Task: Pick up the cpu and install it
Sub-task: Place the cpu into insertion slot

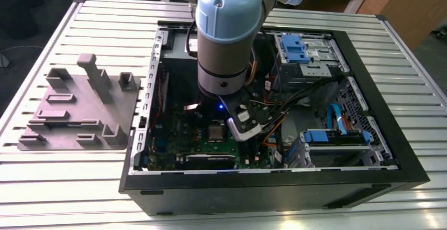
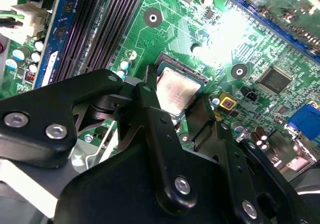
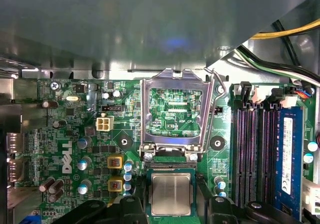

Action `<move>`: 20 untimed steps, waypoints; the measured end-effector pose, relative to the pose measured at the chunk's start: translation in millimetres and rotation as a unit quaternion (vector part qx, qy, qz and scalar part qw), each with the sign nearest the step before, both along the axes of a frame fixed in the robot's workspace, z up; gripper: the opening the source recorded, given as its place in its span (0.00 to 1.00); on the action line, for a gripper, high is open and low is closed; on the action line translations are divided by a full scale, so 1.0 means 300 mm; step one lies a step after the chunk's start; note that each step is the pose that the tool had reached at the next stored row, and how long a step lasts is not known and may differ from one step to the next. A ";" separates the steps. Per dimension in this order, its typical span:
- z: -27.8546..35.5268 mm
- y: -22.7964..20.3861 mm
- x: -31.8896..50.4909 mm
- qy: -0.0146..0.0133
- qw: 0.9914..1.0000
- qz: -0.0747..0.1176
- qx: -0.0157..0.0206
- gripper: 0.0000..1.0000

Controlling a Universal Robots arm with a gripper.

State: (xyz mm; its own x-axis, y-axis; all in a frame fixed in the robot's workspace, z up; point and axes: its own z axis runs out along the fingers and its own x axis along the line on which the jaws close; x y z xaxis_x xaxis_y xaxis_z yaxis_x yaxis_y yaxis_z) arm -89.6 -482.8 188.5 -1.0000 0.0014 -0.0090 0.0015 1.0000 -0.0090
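So the cpu (image 2: 179, 91) is lying flat in its socket on the green motherboard (image 3: 75, 149), silver top up, and it looks level to me rather than cocked on a corner. The socket's metal load plate (image 3: 175, 79) is hinged up out of the way, wire lever (image 3: 214, 108) raised too. That makes sense, since nothing drops into that socket with the frame down. The claw (image 2: 175, 97) straddles the chip, jaws closed on it, with one of its black fingers (image 2: 150, 101) on each side. In the first wrist view the chip's sides sit right up against the fingers, so I'd call it closed and gripping the chip (can't swear a tip isn't brushing the socket frame, though). Coming straight down over the board looks like the only sane angle, because the memory slots (image 3: 250, 154) run just beside the socket. In the exterior view the arm (image 1: 223, 41) reaches down into the open PC case (image 1: 279, 190), its tip at roughly 8 o'clock from the case's middle. The grey tray (image 1: 77, 115) with the posts sits at the case's 9 o'clock on the slatted tabletop (image 1: 70, 188). My read is that the chip is in and the plate isn't closed yet.
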 end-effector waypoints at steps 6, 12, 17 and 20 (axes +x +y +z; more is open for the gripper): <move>0.002 -0.001 0.000 0.000 1.000 -0.001 -0.001 0.47; 0.004 -0.001 0.000 0.000 1.000 -0.003 -0.001 0.47; 0.003 -0.001 0.000 0.000 1.000 -0.005 -0.001 0.47; 0.003 -0.001 0.000 0.000 1.000 -0.005 -0.001 0.47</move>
State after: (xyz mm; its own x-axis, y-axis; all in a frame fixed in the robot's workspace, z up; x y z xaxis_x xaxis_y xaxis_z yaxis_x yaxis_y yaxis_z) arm -89.7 -483.1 189.4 -0.9999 0.0120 -0.0083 0.0120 0.9999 -0.0104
